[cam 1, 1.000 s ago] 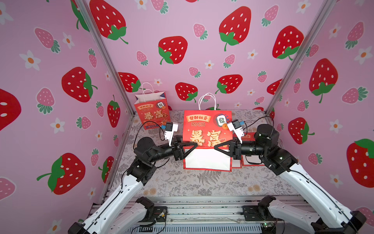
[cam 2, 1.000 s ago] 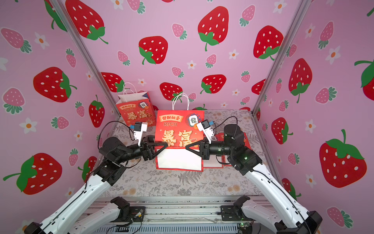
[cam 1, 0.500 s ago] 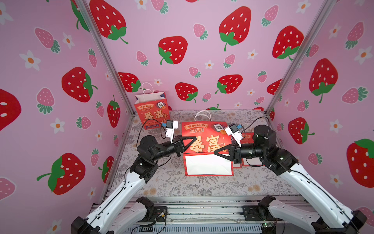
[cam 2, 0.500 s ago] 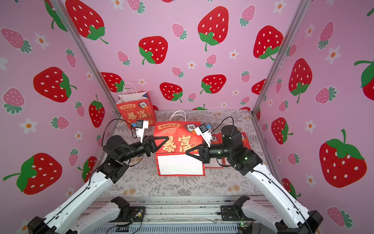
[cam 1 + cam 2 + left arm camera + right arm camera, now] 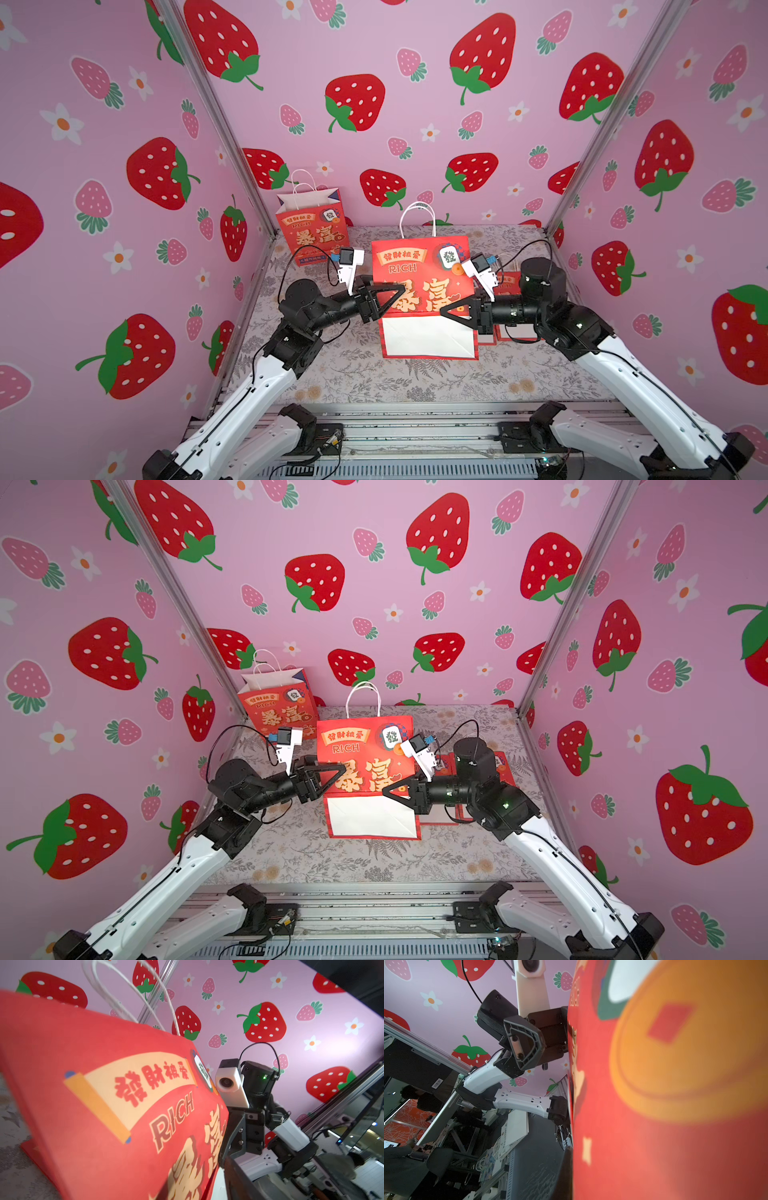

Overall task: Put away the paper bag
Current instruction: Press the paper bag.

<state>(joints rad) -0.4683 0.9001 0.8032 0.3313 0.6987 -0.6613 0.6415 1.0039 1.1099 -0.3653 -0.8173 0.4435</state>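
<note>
The red paper bag [image 5: 419,274] with gold lettering and white cord handles is held upright above mid-table in both top views [image 5: 365,754]. Its white bottom flap [image 5: 428,336] hangs in the air above the cloth. My left gripper [image 5: 401,287] stands open at the bag's left edge; in the left wrist view one finger [image 5: 236,1176] sits a little off the red front face and the other is hidden behind the paper. My right gripper [image 5: 442,311] is shut on the bag's lower right. In the right wrist view its finger [image 5: 566,1167] lies flat against the red panel.
A second red bag [image 5: 313,232] stands open in the back left corner. Flat red bags [image 5: 511,280] lie under my right arm by the right wall. Pink strawberry walls with metal posts [image 5: 582,174] close in three sides of the floral cloth [image 5: 415,382].
Half a second ago the bag was tipped back. It now hangs upright again, as it did one second ago.
</note>
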